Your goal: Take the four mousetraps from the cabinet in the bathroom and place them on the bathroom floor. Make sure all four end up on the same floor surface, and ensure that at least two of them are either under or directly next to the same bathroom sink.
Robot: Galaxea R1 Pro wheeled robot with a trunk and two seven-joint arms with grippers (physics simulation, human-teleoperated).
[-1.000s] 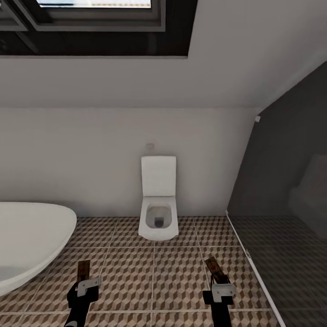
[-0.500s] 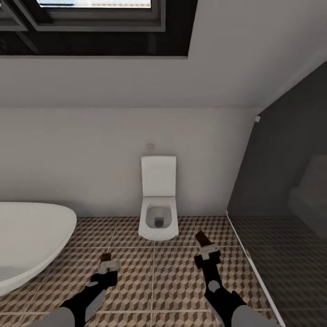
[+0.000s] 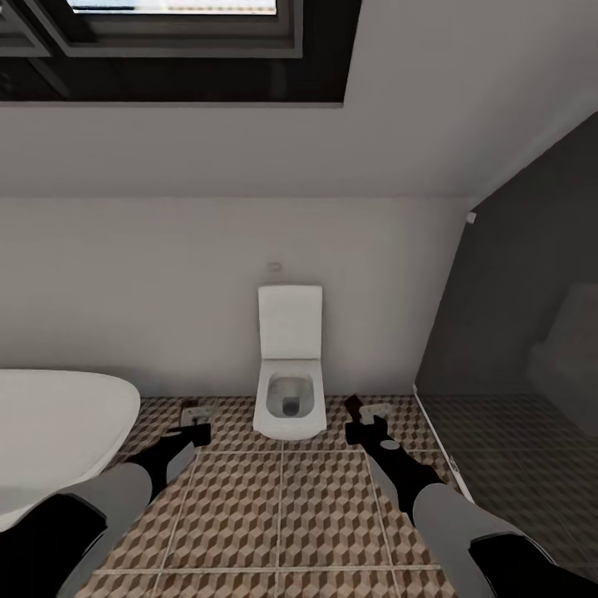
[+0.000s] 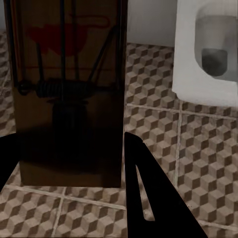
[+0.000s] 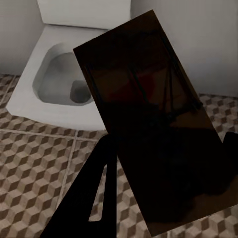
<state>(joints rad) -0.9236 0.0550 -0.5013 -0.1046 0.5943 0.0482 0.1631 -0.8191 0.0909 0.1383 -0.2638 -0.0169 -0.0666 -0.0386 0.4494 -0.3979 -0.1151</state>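
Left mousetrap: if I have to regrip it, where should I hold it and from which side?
Take the bare end of the mousetrap, from the end opposite the red spot, fingers across its width, as the left gripper has it. The spring and wire cover the other half; this end is plain flat wood.

Soft, even light from the skylight (image 3: 178, 7) far overhead leaves the room dull and slightly blurred, while both traps (image 4: 69, 89) (image 5: 153, 134) at the wrist cameras sit in deep shadow.

Matt wooden mousetraps (image 4: 69, 94) with black wire springs, a glossy white toilet (image 3: 289, 390), matt patterned floor tiles (image 3: 282, 515).
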